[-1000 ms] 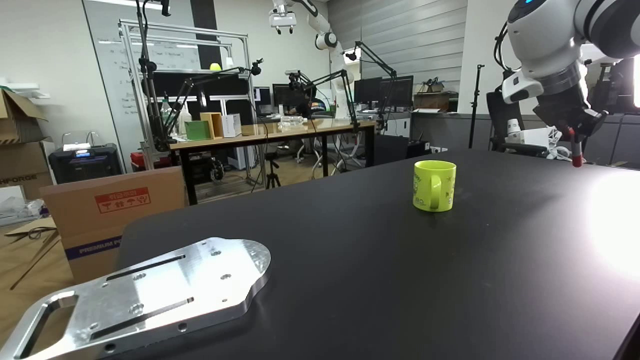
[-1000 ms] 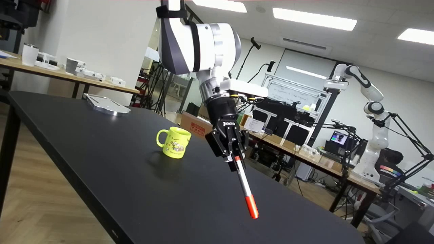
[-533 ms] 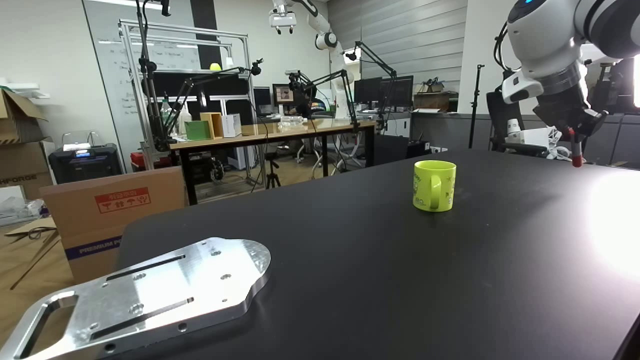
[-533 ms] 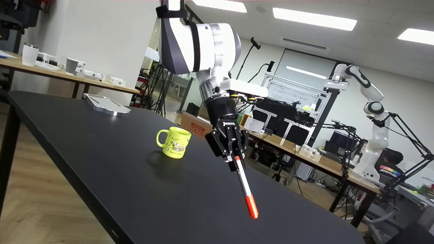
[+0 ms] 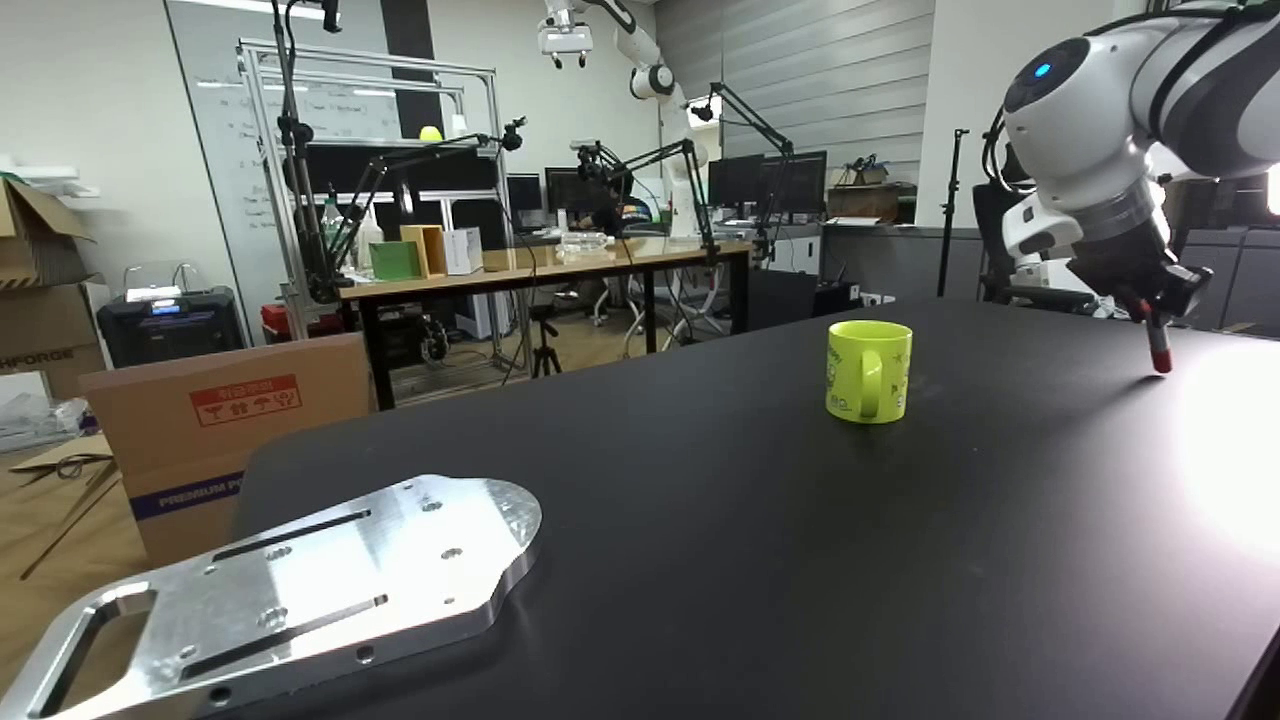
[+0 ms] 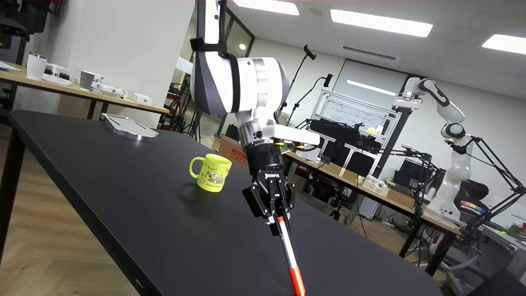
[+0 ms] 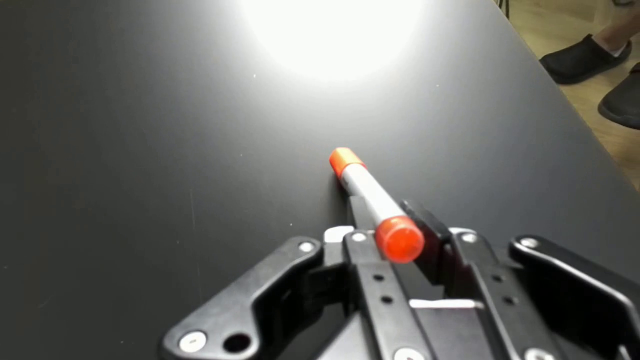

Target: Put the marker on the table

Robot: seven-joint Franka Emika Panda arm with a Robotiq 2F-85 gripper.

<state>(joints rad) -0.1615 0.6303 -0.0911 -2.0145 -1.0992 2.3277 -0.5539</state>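
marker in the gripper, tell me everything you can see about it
The marker is a slim, straight stick with a whitish-grey barrel and red-orange ends, the lower one looking longer and cap-like; it looks like plastic. The gripper holds it near its upper end, whose round face shows in the wrist view. It tilts, lower end down toward the black table; whether that tip touches the surface cannot be told. I can read no print on it.
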